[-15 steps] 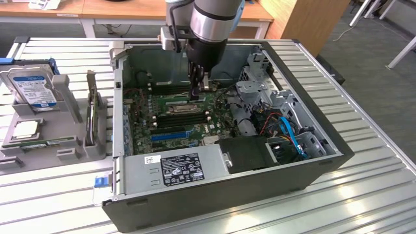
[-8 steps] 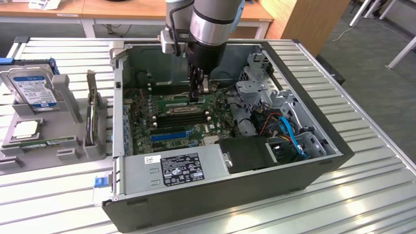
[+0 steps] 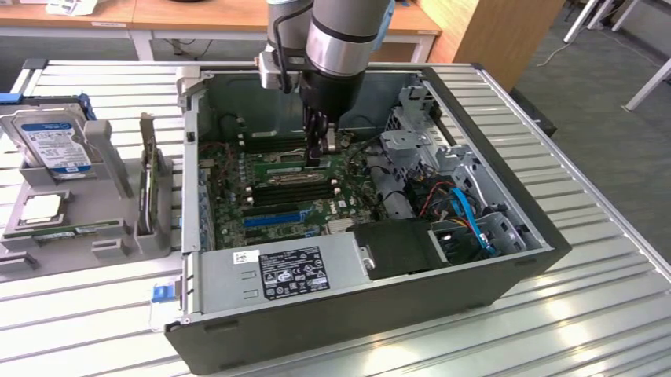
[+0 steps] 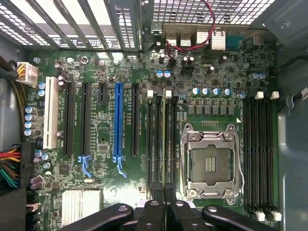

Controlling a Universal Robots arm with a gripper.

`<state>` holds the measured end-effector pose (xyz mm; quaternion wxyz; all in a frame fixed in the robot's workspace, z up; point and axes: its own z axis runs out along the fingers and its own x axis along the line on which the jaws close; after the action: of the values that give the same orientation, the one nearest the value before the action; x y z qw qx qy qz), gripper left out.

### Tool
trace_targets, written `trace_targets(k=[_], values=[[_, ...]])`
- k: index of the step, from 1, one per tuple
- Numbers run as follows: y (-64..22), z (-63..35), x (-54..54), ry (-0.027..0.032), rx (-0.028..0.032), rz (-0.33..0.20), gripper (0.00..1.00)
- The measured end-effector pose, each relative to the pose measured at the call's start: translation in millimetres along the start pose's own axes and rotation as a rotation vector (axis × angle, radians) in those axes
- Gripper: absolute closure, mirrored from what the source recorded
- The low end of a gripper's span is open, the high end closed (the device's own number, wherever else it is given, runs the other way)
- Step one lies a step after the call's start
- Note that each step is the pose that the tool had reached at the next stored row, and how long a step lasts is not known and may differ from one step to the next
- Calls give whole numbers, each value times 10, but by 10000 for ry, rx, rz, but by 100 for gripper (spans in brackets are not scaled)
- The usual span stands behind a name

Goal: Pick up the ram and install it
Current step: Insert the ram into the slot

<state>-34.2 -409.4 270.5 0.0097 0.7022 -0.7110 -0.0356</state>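
My gripper (image 3: 320, 155) reaches down into the open computer case (image 3: 504, 267), over the middle of the motherboard (image 3: 278, 200). In the wrist view its black fingers (image 4: 153, 214) are shut together, with the gripper (image 4: 164, 206) on a thin green edge. This is the ram (image 4: 165, 144), seen edge-on. It runs lengthwise along the pair of black memory slots (image 4: 155, 144) beside the processor socket (image 4: 211, 161). Whether the ram sits in a slot or hangs just above it, I cannot tell.
Another bank of memory slots (image 4: 260, 154) lies beyond the socket. Expansion slots, one of them blue (image 4: 118, 120), lie on the other side. At the exterior view's left, a grey holder carries a hard drive (image 3: 53, 145), a square processor (image 3: 40, 208) and an upright green board (image 3: 155, 184).
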Motion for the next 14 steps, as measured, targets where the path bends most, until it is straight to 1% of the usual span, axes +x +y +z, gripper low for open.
trace_targets(k=[5, 7, 9, 14], values=[[0, 0, 0, -1, 4, 0, 89], [0, 2, -1, -12, 36, -1, 89], [1, 1, 0, -24, 83, -3, 89], [1, 1, 0, -23, 85, -5, 89]])
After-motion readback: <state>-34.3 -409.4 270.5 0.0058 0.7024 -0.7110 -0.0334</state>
